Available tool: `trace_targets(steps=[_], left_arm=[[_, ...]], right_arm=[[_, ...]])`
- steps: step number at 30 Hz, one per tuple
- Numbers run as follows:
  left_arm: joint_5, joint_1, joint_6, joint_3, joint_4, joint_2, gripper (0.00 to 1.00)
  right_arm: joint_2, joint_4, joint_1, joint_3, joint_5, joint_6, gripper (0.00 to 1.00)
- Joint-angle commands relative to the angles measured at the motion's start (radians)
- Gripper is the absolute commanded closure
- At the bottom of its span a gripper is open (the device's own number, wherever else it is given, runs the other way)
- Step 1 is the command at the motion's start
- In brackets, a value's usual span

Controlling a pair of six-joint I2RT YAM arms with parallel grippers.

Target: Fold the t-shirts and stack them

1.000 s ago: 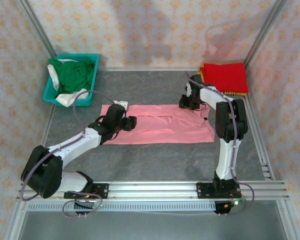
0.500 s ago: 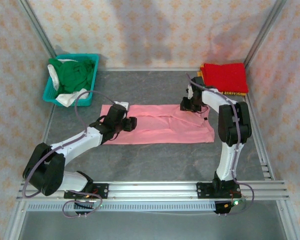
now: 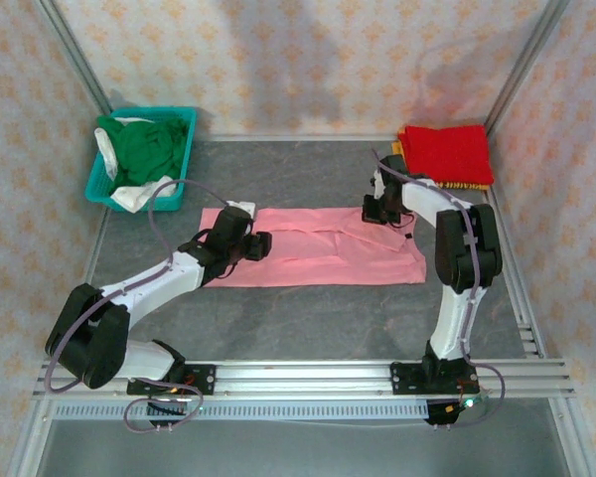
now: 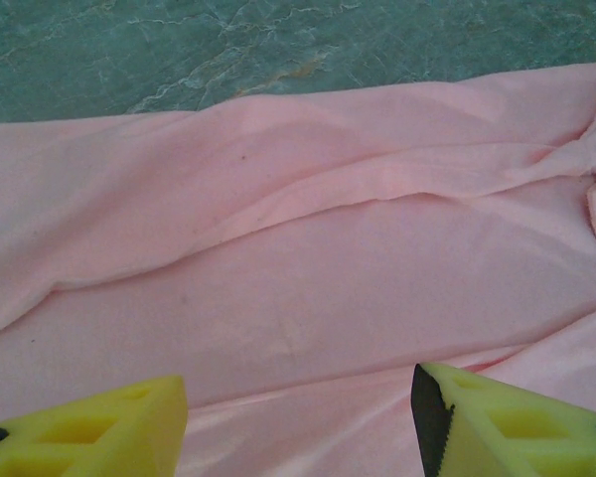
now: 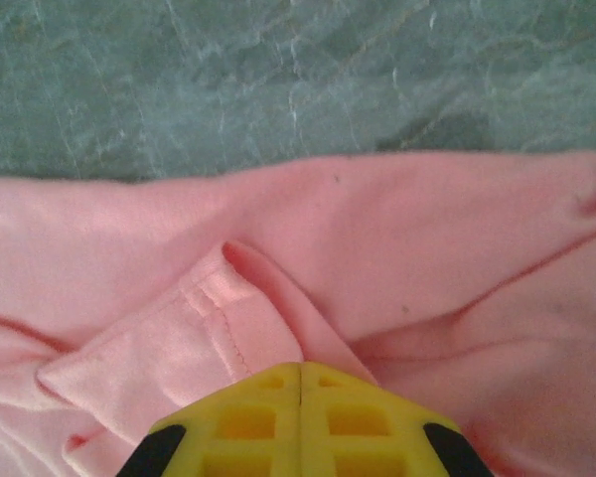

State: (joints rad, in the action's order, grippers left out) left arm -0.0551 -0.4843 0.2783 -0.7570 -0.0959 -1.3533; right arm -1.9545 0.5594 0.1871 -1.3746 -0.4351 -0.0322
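A light pink t-shirt (image 3: 318, 248) lies spread flat across the middle of the table. My left gripper (image 3: 263, 243) hovers over its left end, and in the left wrist view (image 4: 298, 417) the yellow fingers (image 4: 497, 427) stand open, with pink cloth (image 4: 308, 258) beneath them and nothing between them. At the shirt's far right corner, my right gripper (image 3: 374, 212) is down on the cloth. The right wrist view has it (image 5: 300, 370) shut, its tips pinching a raised fold of the pink shirt (image 5: 427, 238) beside a stitched hem (image 5: 214, 318).
A folded red t-shirt (image 3: 447, 151) lies on an orange-yellow one (image 3: 467, 185) at the back right corner. A teal basket (image 3: 97, 184) at the back left holds a dark green shirt (image 3: 144, 144) and a white one (image 3: 129, 196). Metal frame rails border the table.
The right gripper has moved slightly toward the front, near the shirt's far edge and closed on the cloth. The left arm has stayed in place, open.
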Motion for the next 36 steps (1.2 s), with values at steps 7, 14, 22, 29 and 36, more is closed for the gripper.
trace_targets(steps=[7, 14, 22, 29, 36], left_arm=[[0.08, -0.003, -0.004, -0.004, -0.01, 0.023, 0.38], [0.095, -0.002, -0.001, -0.007, -0.021, 0.012, 0.38], [0.11, -0.002, -0.002, 0.014, -0.025, 0.017, 0.38], [0.106, -0.002, 0.007, 0.03, 0.016, -0.013, 0.38], [0.048, -0.002, -0.001, -0.019, 0.015, -0.029, 0.38]], right_arm=[[0.17, 0.001, 0.07, 0.107, 0.062, -0.057, 1.0], [0.253, 0.022, 0.185, 0.186, 0.176, -0.148, 1.0], [0.401, 0.057, 0.312, 0.352, 0.309, -0.259, 1.0], [0.458, 0.034, 0.362, 0.484, 0.244, -0.305, 0.65], [0.624, -0.043, 0.268, 0.471, 0.249, -0.376, 0.56]])
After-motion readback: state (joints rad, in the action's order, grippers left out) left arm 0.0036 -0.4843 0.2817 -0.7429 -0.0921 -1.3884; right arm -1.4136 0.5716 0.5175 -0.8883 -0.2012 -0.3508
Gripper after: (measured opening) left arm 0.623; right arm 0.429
